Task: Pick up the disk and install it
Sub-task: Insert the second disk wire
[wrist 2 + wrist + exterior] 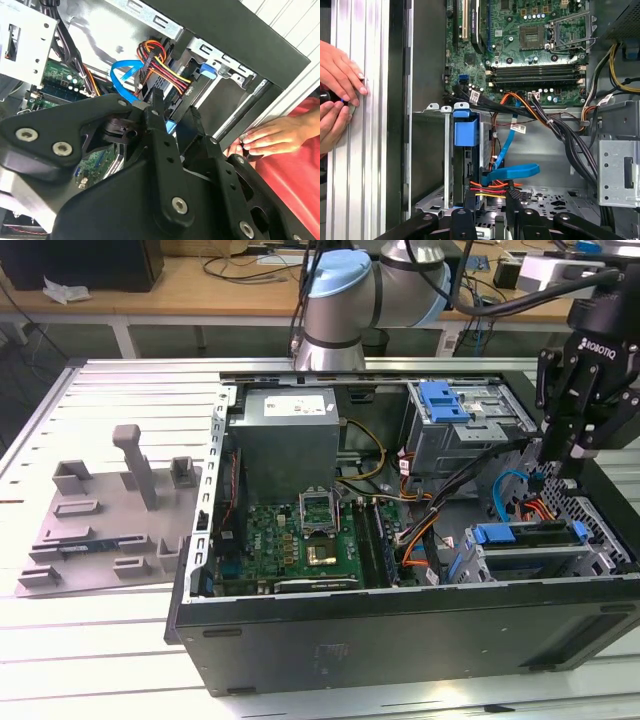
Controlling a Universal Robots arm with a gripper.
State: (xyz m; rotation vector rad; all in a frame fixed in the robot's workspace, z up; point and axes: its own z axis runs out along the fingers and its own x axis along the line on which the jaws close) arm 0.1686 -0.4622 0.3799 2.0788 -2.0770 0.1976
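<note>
Disk (pixel 525 536) seated edge-up in the case's lower bay, fingers (pixel 572 452) just above it, empty, narrowly parted.

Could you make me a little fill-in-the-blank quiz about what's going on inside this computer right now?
1. The gripper hangs above the open computer case at the exterior view's ____ side.
2. The flat data cable under the gripper is ____ in colour.
3. A person's hands rest on the ____ table outside the case.

Missing words: right; blue; metal
</note>
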